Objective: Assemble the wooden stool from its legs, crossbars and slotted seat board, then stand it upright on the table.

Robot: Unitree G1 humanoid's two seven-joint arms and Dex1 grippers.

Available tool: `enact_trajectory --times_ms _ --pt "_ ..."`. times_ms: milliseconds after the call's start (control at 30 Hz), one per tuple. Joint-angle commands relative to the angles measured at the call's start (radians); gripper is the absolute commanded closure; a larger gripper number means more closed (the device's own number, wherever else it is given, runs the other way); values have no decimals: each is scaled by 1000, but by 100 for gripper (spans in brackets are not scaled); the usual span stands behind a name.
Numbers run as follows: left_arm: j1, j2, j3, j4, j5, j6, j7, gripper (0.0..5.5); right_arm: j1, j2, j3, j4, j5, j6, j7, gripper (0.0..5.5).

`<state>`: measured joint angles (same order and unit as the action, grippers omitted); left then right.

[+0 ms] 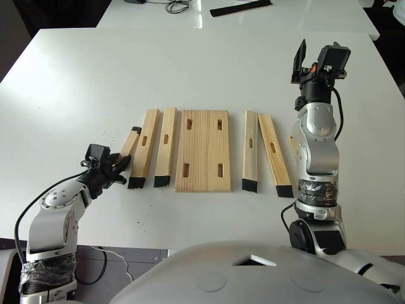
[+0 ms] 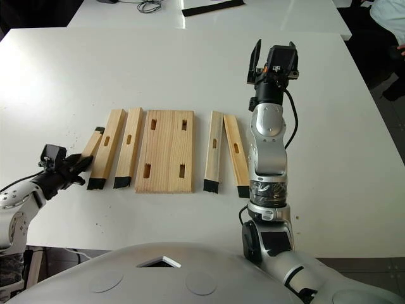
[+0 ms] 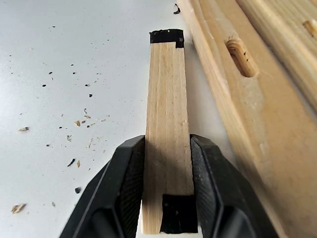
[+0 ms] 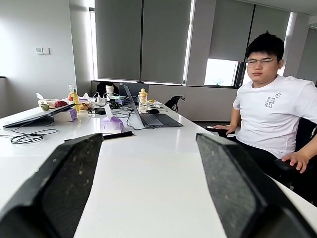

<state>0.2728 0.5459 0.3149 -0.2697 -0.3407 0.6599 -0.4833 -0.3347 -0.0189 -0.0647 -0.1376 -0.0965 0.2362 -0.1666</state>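
A: Where does the wood lie?
B: In a row across the table (image 1: 95,76), nearer its front edge than its back edge. The board (image 1: 202,151) lies flat in the middle, with four slots facing up.
A: And the legs?
B: The left legs (image 1: 145,147) lie just beside the board toward the left edge, and the right legs (image 1: 275,155) toward the right edge. All run front to back, with black tips toward the front edge.
A: The short bar?
B: The bar (image 1: 131,144) is outermost on the left, just beside the outer leg. Crumbs (image 3: 79,123) dot the table next to it.
A: What about the left gripper?
B: The left gripper (image 1: 119,163) sits low at the bar's near end, jaws closed on it. The fingers (image 3: 130,178) press both long sides.
A: And the right?
B: The right gripper (image 1: 307,54) is raised over the table's right half, behind the right legs. It points up, jaws wide apart.
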Motion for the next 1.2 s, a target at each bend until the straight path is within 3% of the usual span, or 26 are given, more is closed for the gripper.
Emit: enact_trajectory --times_ms 33,133,233,333,467,633,900,1200 --pt "-360 -28 116 34 -143 60 93 419 -124 -64 -43 83 57 -40 74 202" --pt "-587 -59 192 4 -291 83 156 419 -248 -141 -62 198 112 -33 186 202" --pt "-708 -134 197 -77 -477 102 187 419 -374 -165 -100 224 365 201 425 202" --pt "-689 -201 137 -178 -579 87 173 419 -461 -215 -64 173 556 374 665 202" --pt "-634 -256 40 -260 -613 9 77 419 -557 -296 17 172 649 493 898 202" --pt "-582 -213 -19 -247 -613 -65 -104 419 -649 -369 1 251 820 623 1170 202" --pt "-561 -73 -57 -169 -560 -115 -326 419 -731 -465 20 357 922 805 1376 202" --pt "-558 -30 -130 -173 -563 -119 -433 419 -710 -480 57 330 896 763 1474 202"
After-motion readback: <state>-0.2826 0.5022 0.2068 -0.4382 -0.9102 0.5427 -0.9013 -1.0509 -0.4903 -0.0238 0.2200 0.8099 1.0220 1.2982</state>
